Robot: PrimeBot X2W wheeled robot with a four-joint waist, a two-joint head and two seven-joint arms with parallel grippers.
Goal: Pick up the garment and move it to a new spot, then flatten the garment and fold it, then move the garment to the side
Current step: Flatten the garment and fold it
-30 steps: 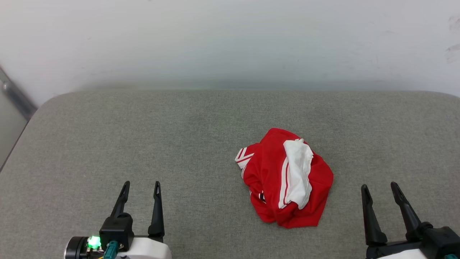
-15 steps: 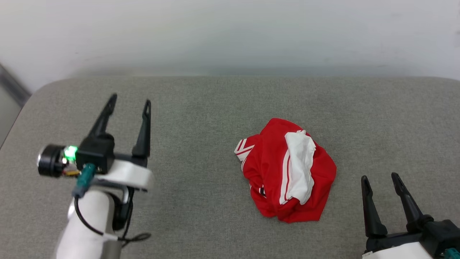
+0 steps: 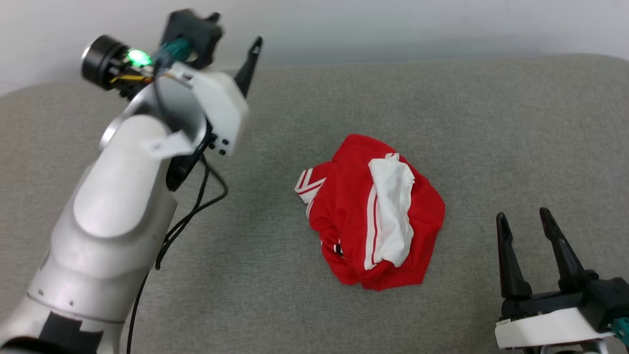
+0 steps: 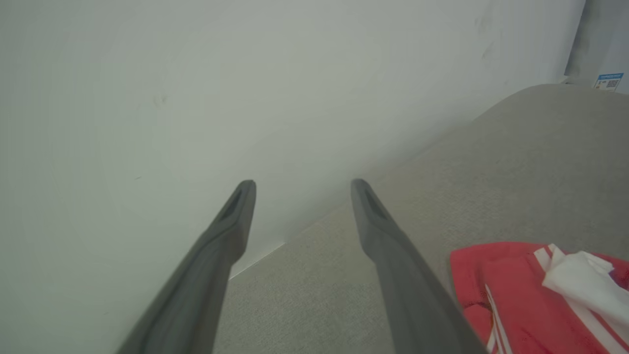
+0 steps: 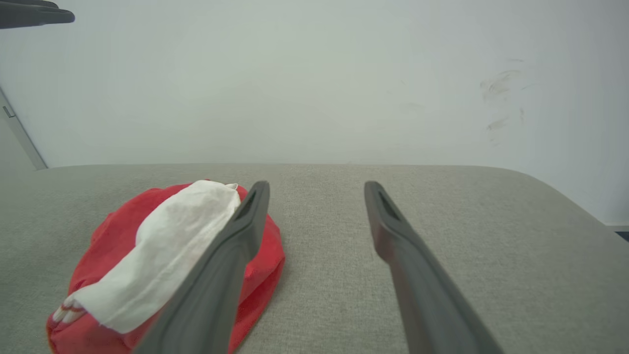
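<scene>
The garment (image 3: 373, 216) lies in a crumpled red heap on the grey padded surface (image 3: 467, 108), a white sleeve draped over its top and striped trim showing at its left edge. My left gripper (image 3: 235, 30) is raised high at the far left, well away from the heap, with its fingers apart and nothing between them. In the left wrist view that gripper (image 4: 302, 184) points toward the wall, the garment (image 4: 516, 295) low to its right. My right gripper (image 3: 522, 215) hovers open near the front right, apart from the cloth. The right wrist view puts the garment (image 5: 147, 246) left of the open right gripper (image 5: 317, 184).
A pale wall (image 3: 393, 24) runs along the far edge of the padded surface. My left forearm (image 3: 123, 206) with its dangling black cable crosses the left part of the head view. Bare padding stretches left, right and behind the heap.
My left arm has lifted and swung forward and up from the front left edge. The head camera has tilted, shifting the scene. The right gripper and garment have stayed put.
</scene>
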